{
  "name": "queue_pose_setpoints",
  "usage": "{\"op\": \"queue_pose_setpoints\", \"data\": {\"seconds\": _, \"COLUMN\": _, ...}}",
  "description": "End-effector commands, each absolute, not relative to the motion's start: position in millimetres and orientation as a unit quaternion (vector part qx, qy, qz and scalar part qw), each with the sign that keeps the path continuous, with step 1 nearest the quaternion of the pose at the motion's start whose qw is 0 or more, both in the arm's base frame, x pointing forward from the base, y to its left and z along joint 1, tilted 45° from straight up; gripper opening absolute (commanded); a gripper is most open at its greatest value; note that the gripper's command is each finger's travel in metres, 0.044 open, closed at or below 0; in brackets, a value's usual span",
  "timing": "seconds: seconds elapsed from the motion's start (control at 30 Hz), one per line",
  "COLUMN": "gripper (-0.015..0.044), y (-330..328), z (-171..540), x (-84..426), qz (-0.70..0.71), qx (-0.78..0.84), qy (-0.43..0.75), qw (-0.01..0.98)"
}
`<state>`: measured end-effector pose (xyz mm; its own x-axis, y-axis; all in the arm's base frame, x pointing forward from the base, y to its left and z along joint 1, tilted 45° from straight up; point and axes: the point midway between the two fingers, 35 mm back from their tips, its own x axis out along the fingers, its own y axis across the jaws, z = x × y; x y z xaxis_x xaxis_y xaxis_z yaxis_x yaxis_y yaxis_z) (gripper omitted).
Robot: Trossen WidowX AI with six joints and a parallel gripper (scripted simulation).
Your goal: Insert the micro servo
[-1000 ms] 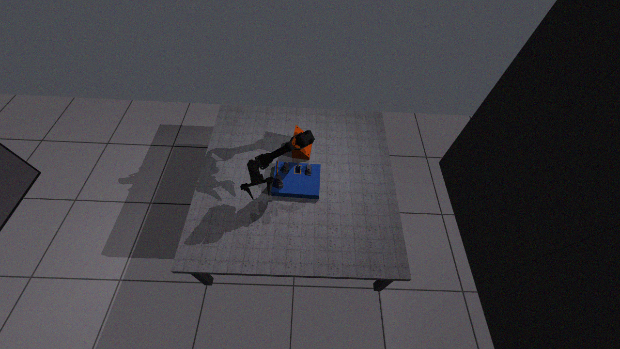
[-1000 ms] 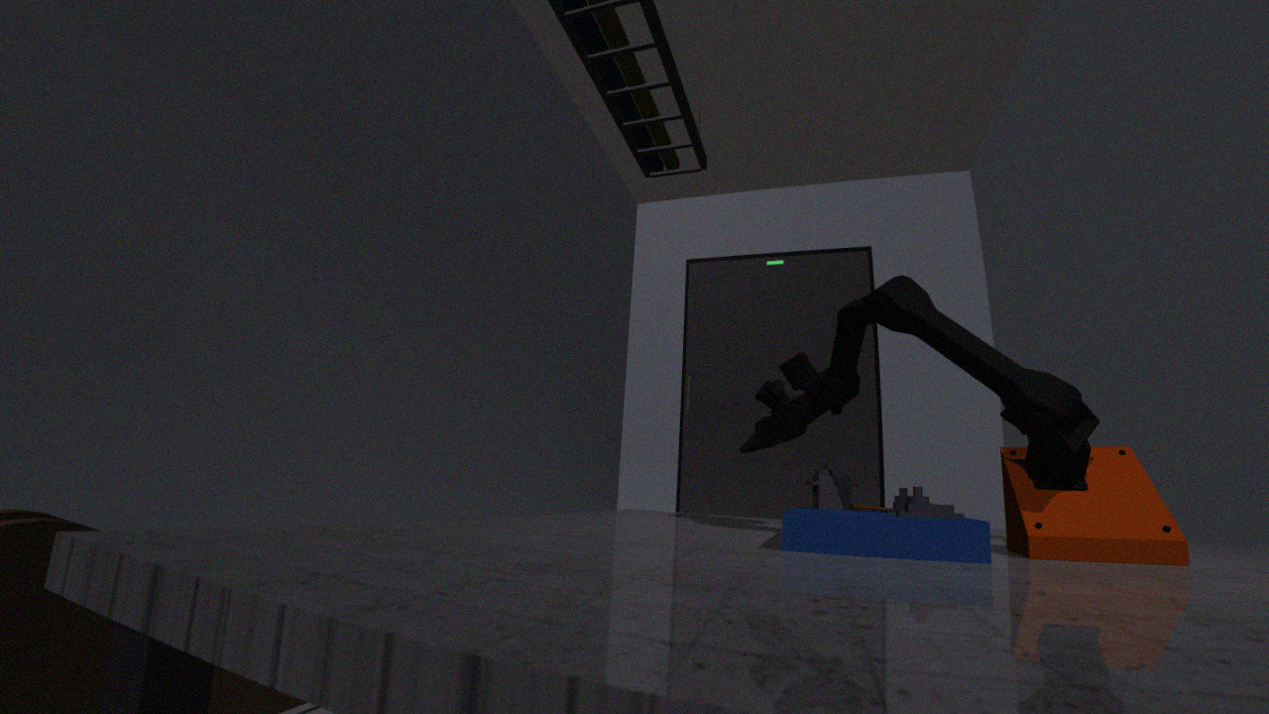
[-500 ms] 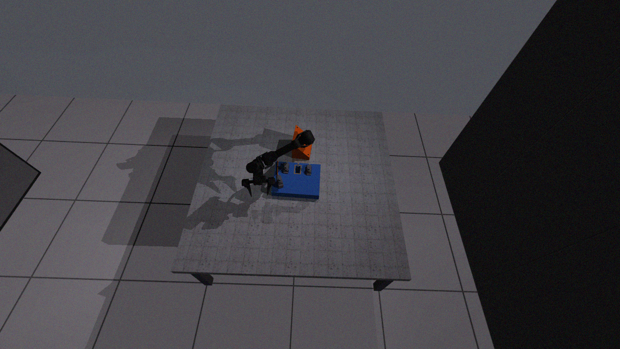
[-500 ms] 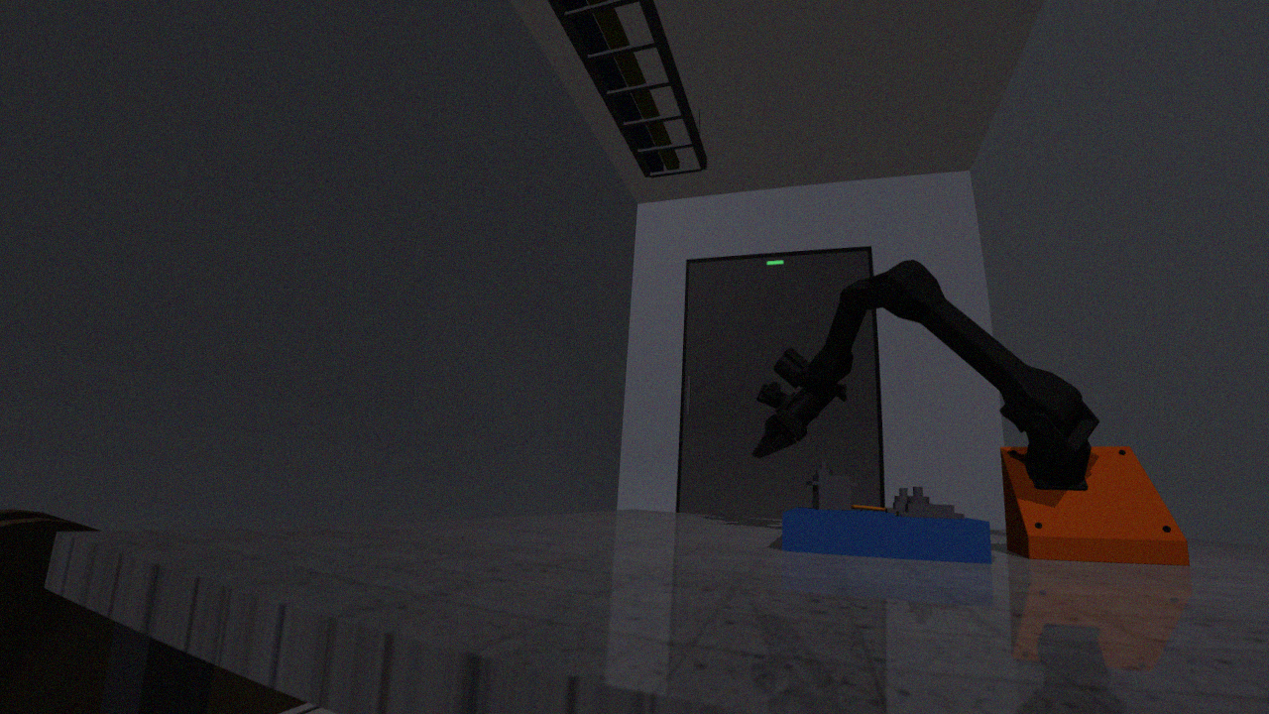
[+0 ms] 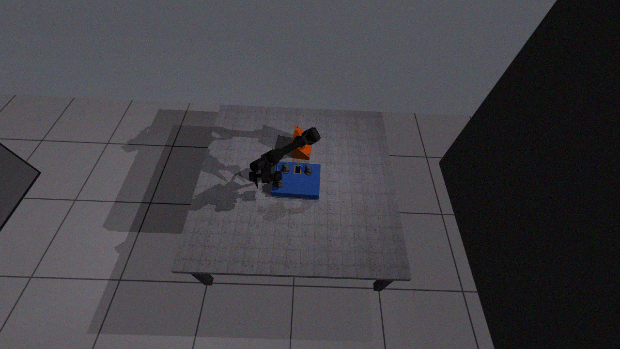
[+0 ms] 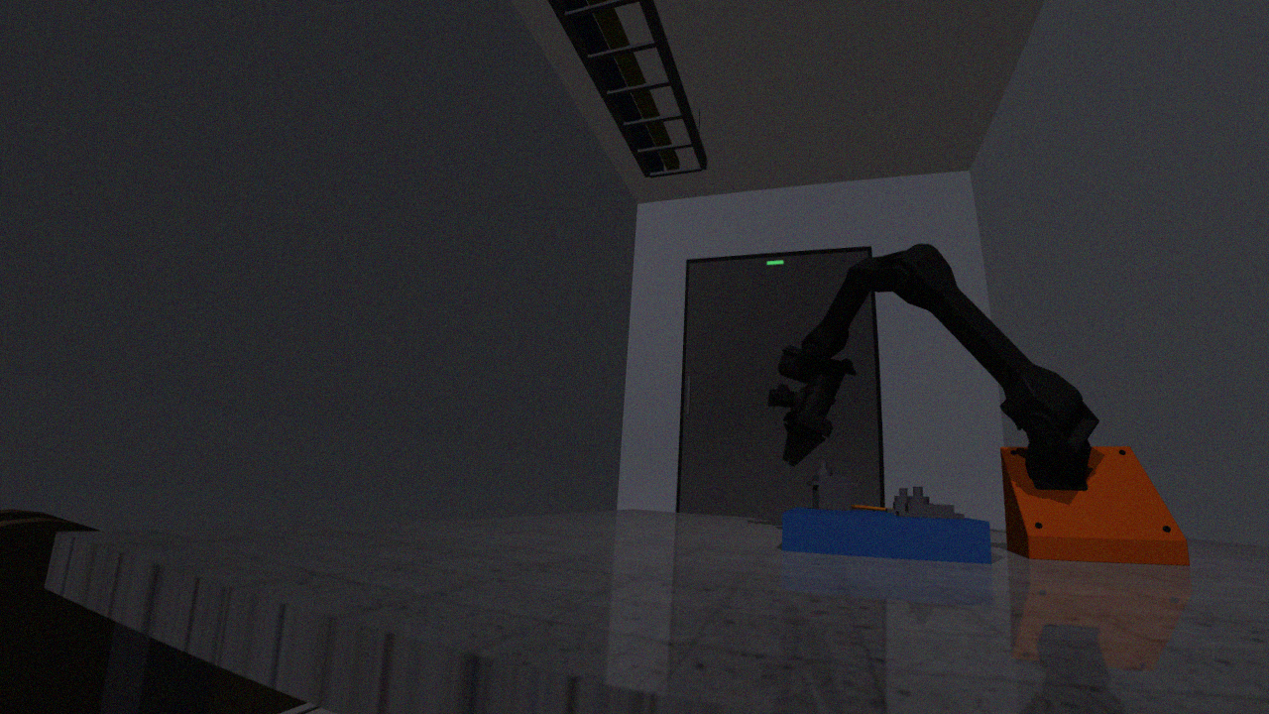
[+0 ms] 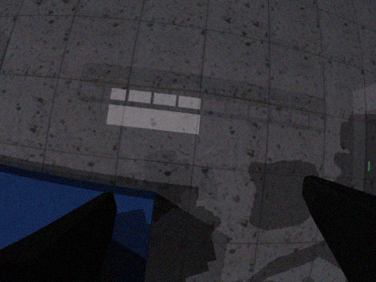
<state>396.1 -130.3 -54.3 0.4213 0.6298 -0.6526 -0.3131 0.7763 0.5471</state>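
Gripper [image 6: 801, 443] (open, empty) above deck [image 6: 885, 535] w/ servos [image 6: 922, 504].

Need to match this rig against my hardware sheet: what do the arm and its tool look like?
The arm is matte black throughout, built of thick rounded links with bulky joint housings, and it is bolted to an orange wedge-shaped base with dark screw holes. The tool has two plain black tapered fingers. No cables, labels or markings are visible in this dim light.
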Motion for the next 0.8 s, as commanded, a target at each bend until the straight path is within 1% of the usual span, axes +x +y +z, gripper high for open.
{"op": "queue_pose_setpoints", "data": {"seconds": 0.0, "gripper": 0.0440, "y": -124, "z": -43, "x": 378, "qz": 0.305, "qx": 0.151, "qy": 0.491, "qw": 0.802}}
{"op": "queue_pose_setpoints", "data": {"seconds": 0.4, "gripper": 0.0440, "y": -99, "z": -6, "x": 310, "qz": 0.412, "qx": 0.104, "qy": 0.571, "qw": 0.703}}
{"op": "queue_pose_setpoints", "data": {"seconds": 0.6, "gripper": 0.0440, "y": -96, "z": -8, "x": 309, "qz": 0.414, "qx": 0.103, "qy": 0.572, "qw": 0.701}}
{"op": "queue_pose_setpoints", "data": {"seconds": 0.77, "gripper": 0.0440, "y": -81, "z": -23, "x": 309, "qz": 0.414, "qx": 0.103, "qy": 0.571, "qw": 0.701}}
